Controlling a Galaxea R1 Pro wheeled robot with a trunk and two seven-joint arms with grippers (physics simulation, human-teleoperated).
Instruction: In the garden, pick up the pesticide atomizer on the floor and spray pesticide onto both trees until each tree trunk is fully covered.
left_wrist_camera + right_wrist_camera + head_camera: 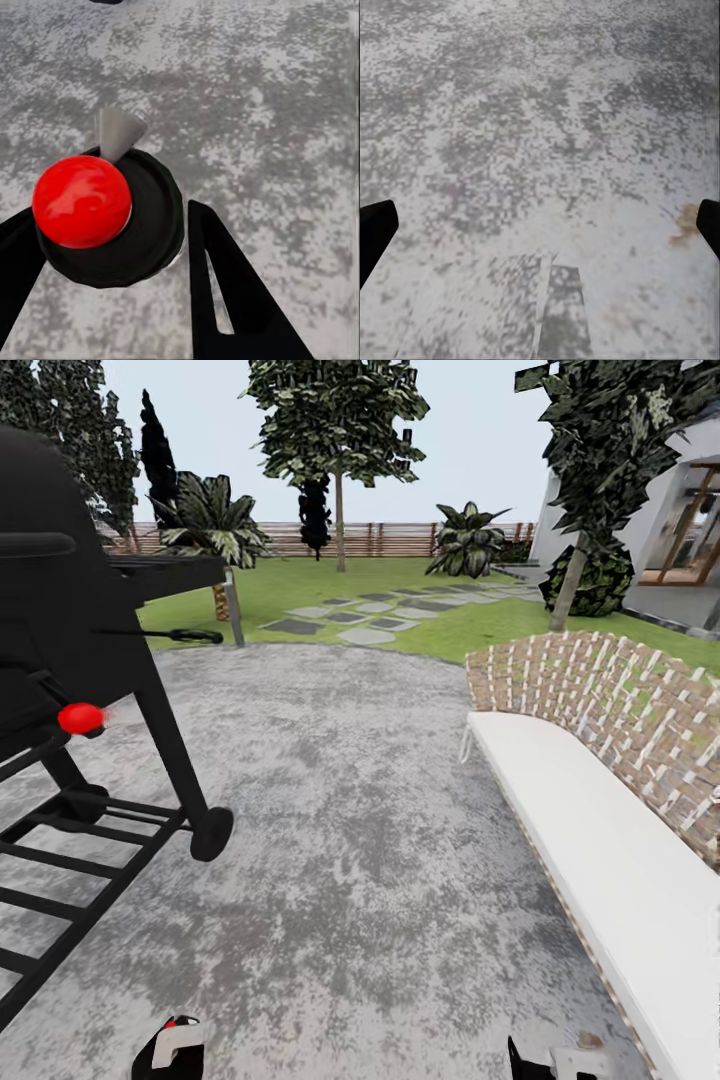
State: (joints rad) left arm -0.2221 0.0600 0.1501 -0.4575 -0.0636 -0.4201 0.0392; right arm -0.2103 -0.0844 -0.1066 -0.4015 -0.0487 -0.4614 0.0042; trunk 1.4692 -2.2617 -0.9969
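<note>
A mottled grey paved floor (380,860) carries a black grill cart (90,690) and a white-cushioned wicker bench (610,810).

Pesticide atomizer in hand; garden ahead.
I see the pesticide atomizer (154,225) gripped between the fingers of the left gripper (112,216), above grey paving: a round black body, a glossy red ball (81,201) on top, a grey cone nozzle (116,131). The garden's green lawn (330,582), grey stepping stones (362,616) and brown slat fence (400,538) lie well beyond.

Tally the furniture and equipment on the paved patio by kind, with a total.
Black grill: 1
White bench with woven back: 1
Red-capped atomizer held in the left gripper: 1
Total: 3
</note>
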